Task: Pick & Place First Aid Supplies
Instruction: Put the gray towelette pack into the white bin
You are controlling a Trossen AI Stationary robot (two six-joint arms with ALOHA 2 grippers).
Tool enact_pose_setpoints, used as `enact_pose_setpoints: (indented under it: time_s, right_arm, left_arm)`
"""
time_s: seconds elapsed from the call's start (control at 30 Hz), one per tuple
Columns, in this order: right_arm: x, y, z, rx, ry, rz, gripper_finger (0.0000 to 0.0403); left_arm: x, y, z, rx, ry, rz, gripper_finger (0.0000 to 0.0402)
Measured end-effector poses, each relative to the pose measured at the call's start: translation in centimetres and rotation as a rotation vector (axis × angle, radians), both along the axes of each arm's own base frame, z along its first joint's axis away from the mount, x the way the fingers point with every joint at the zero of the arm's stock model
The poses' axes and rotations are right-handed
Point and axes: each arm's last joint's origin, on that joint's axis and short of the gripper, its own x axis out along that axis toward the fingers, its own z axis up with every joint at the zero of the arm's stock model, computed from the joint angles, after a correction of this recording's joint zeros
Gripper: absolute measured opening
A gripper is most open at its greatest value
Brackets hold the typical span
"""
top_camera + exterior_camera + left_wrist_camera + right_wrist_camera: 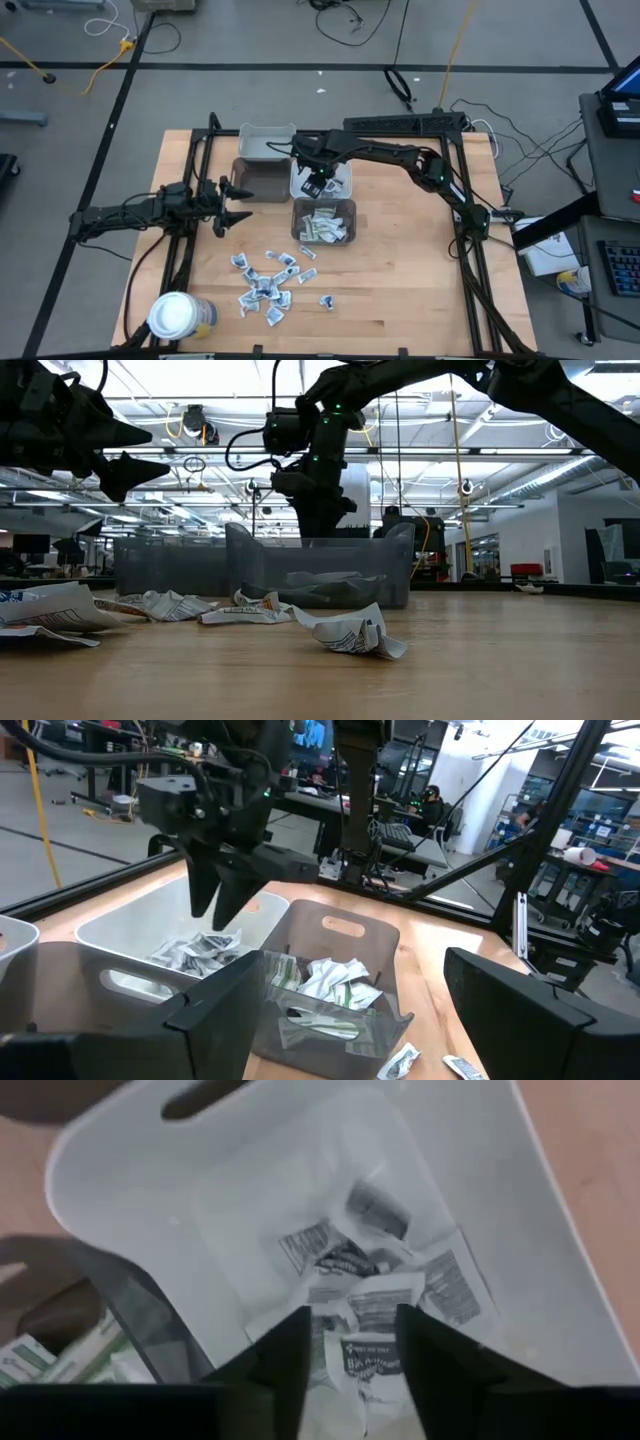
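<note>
A white printed packet [372, 1355] lies directly below the right gripper [352, 1342], between its parted fingers, atop the packets already in the white bin [341, 181]. More packets [268, 283] lie scattered at six o'clock, nearer the left gripper [233, 205], which waits at nine o'clock, fingers spread. The right wrist view shows the parted fingers; the high view hides them.

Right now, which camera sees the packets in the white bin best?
The right wrist view: it looks straight down at the packets inside the white bin. The left wrist view shows them sideways, the high view tiny, the low view not at all.
</note>
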Motion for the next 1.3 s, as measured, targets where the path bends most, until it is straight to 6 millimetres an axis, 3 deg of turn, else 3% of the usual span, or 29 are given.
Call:
enact_pose_setpoints:
  time_s: [0.13, 0.3, 0.5, 0.73, 1.03, 1.3]
  right_arm:
    - [0.0, 0.0, 0.0, -0.002, -0.002, 0.009, 0.0189]
    - [-0.3, -0.4, 0.4, -0.008, -0.002, 0.017, 0.0205]
    - [-2.9, -1.9, 3.4, 0.002, 0.026, -0.038, 0.0197]
    - [-5.8, -3.9, 4.3, 0.032, 0.103, -0.102, 0.0189]
    - [-13.1, -6.1, 4.8, 0.026, 0.069, -0.247, 0.0187]
    - [-21.5, -6.9, 2.7, 0.008, 0.055, -0.434, 0.0187]
  left_arm:
    - [0.0, 0.0, 0.0, 0.0, 0.0, 0.0, 0.031]
    - [0.0, 0.0, 0.0, 0.0, 0.0, 0.0, 0.031]
    - [0.0, 0.0, 0.0, 0.0, -0.001, 0.0, 0.031]
    - [0.0, 0.0, 0.0, 0.0, 0.0, 0.0, 0.031]
    - [0.0, 0.0, 0.0, 0.0, 0.0, 0.0, 0.031]
    - [0.0, 0.0, 0.0, 0.0, 0.0, 0.0, 0.031]
